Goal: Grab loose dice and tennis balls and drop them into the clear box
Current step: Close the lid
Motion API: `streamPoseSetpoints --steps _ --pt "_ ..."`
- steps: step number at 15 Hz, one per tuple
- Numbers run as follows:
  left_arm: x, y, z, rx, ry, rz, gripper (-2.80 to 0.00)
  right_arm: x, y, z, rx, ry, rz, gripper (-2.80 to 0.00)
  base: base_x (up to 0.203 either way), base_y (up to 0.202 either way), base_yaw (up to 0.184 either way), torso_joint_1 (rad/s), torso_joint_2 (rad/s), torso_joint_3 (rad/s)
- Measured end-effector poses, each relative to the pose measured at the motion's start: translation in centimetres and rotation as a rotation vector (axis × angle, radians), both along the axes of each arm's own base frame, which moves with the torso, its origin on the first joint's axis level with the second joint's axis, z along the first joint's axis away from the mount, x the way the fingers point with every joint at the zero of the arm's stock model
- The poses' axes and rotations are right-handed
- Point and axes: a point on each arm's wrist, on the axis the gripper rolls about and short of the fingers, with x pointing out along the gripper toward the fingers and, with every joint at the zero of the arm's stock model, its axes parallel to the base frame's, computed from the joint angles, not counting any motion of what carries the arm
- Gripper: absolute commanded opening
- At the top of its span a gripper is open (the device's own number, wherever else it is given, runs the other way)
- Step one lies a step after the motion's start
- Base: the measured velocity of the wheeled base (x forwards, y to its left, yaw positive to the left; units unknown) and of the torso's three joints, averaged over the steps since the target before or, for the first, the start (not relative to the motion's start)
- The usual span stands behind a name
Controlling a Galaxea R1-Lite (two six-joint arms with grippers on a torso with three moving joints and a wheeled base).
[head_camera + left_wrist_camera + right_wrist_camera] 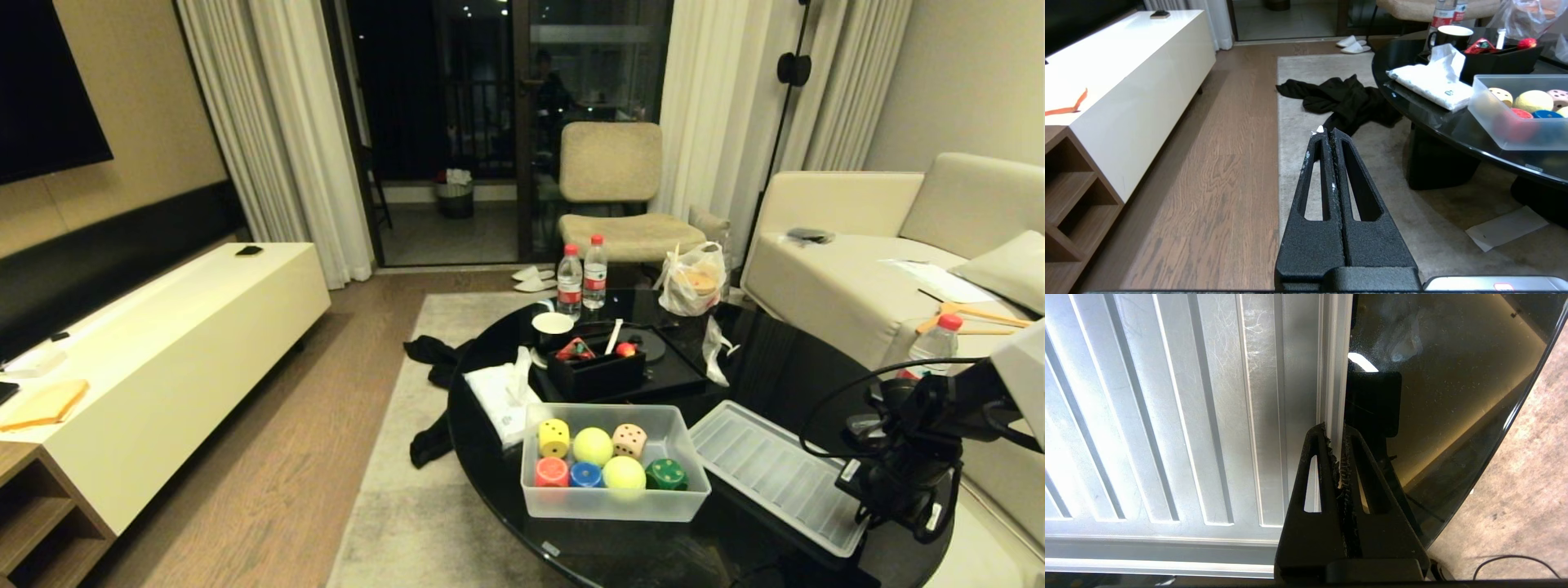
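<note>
Lid [1167, 416] rim in right end effector [1337, 457]

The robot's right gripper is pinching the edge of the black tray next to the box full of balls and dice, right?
Not quite. The right gripper is pinching the rim of the ribbed lid, not the black tray. The right wrist view shows it. The lid does lie beside the clear box.

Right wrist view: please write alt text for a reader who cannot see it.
The right claw is shut on the raised rim of the ribbed lid, which lies on the black glass table. Beyond the table's curved edge, beige carpet shows.
</note>
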Motion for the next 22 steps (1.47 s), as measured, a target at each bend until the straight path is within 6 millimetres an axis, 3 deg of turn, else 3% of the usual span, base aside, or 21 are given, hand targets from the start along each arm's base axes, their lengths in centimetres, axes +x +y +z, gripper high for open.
streamPoseSetpoints --steps 5,22 --pt "0.0 0.0 0.0 0.0 0.0 0.0 -2.8 -0.3 -0.5 0.9 0.035 -0.035 -0.033 -2.8 0.0 0.0 0.0 0.0 0.0 0.0" --pt "0.0 0.0 0.0 0.0 0.0 0.0 -2.8 -5.7 -3.6 10.6 0.054 -0.253 -0.11 -2.8 0.0 0.0 0.0 0.0 0.0 0.0"
